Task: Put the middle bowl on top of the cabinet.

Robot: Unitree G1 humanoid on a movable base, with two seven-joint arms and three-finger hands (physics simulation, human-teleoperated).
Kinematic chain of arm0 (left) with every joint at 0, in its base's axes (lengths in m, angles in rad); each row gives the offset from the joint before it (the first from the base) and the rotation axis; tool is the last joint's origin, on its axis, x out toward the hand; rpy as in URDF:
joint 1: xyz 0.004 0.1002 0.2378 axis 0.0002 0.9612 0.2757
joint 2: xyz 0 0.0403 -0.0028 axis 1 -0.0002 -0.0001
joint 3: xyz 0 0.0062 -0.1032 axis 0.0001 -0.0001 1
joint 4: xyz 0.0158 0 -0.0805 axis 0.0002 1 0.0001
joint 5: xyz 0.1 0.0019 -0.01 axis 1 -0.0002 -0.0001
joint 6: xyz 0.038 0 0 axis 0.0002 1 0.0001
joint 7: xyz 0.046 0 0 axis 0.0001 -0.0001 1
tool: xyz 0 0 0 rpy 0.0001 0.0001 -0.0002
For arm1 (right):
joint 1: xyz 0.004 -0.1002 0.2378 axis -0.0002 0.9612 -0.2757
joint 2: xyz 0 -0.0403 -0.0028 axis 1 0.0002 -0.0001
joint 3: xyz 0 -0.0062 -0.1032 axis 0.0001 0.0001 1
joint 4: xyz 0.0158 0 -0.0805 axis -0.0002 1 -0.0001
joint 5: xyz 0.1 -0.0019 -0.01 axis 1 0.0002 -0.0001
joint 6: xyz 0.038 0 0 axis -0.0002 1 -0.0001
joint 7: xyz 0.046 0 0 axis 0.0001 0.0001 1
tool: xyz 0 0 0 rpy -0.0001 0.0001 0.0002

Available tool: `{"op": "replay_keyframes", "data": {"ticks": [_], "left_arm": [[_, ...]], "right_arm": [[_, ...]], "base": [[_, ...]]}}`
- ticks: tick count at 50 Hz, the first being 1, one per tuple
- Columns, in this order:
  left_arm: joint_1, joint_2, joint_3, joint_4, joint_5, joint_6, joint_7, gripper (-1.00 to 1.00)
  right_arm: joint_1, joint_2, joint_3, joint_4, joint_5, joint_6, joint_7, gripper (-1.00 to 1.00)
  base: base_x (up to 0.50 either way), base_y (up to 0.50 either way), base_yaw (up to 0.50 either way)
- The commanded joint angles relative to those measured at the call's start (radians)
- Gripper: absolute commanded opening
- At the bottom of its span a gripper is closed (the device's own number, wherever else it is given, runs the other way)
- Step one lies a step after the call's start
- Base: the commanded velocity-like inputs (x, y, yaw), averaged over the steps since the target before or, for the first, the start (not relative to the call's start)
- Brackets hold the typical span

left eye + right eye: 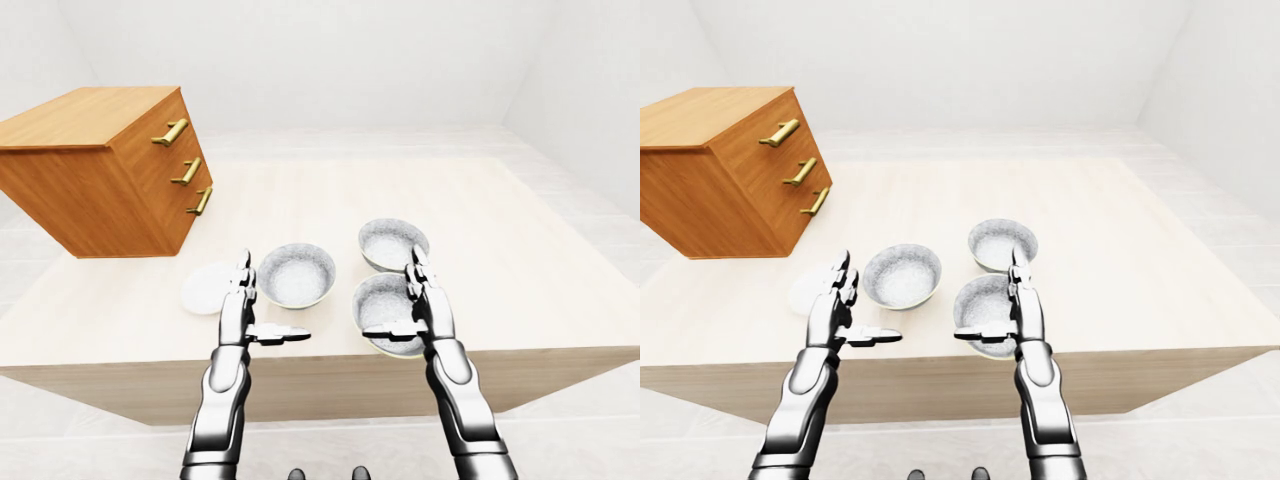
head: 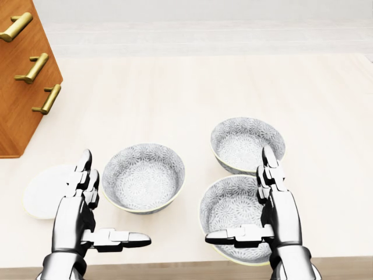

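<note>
At the far left of the head view stands the wooden cabinet (image 1: 100, 170), its three brass handles (image 2: 35, 69) facing the table (image 1: 450, 200) it rests on. Below it in that view lies a small white plate (image 2: 44, 192), and my left hand (image 2: 78, 207) is raised just beside it, fingers straight and spread, thumb stuck out to the right, gripping nothing. Just right of that hand sits the left bowl (image 2: 144, 177), grey-patterned, upright, clear of my fingers. Further right are two more of the same kind: the lower bowl (image 2: 230, 207) near the table's bottom edge and the upper bowl (image 2: 247, 143) just above it, the two close together. Counting across, the lower bowl falls between the others, though only narrowly. My right hand (image 2: 280, 216) is up over its right rim, fingers apart, thumb reaching left across it; I cannot tell whether it touches. All three bowls are on the table, well apart from the cabinet.
</note>
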Motion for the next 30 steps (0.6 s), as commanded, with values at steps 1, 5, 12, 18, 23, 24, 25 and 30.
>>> {"op": "replay_keyframes", "data": {"ticks": [1,5,12,18,23,24,25,30], "left_arm": [[-0.005,0.014,0.035,0.008,-0.030,0.009,-0.031,1.00],[0.020,0.007,0.023,-0.057,-0.072,0.020,-0.075,1.00],[0.015,0.002,0.035,-0.063,-0.070,0.061,-0.059,1.00],[0.058,0.002,0.063,-0.265,-0.182,0.093,-0.084,1.00],[0.063,0.014,0.061,-0.299,-0.112,0.093,-0.052,1.00],[0.068,0.016,0.053,-0.325,-0.106,0.093,-0.056,1.00],[0.069,0.017,0.051,-0.359,-0.110,0.093,-0.058,1.00],[0.062,0.014,0.062,-0.407,-0.128,0.093,-0.061,1.00]], "right_arm": [[-0.011,-0.010,-0.019,0.012,0.008,0.001,0.017,1.00],[-0.012,-0.010,-0.024,0.021,-0.001,-0.011,0.010,1.00],[-0.002,-0.011,-0.023,-0.004,-0.009,-0.019,0.008,1.00],[0.011,-0.011,-0.027,-0.063,-0.013,0.005,0.010,1.00],[0.026,-0.009,-0.027,-0.100,0.002,0.025,0.022,1.00],[0.031,-0.010,-0.025,-0.106,0.003,0.024,0.028,1.00],[0.035,-0.008,-0.024,-0.124,0.004,0.032,0.028,1.00],[0.038,-0.010,-0.019,-0.143,-0.012,0.043,0.026,1.00]], "base": [[0.00,0.00,0.00],[0.00,0.00,0.00],[0.00,0.00,0.00],[0.00,0.00,0.00],[0.00,0.00,0.00],[0.00,0.00,0.00],[0.00,0.00,0.00],[0.00,0.00,0.00]]}}
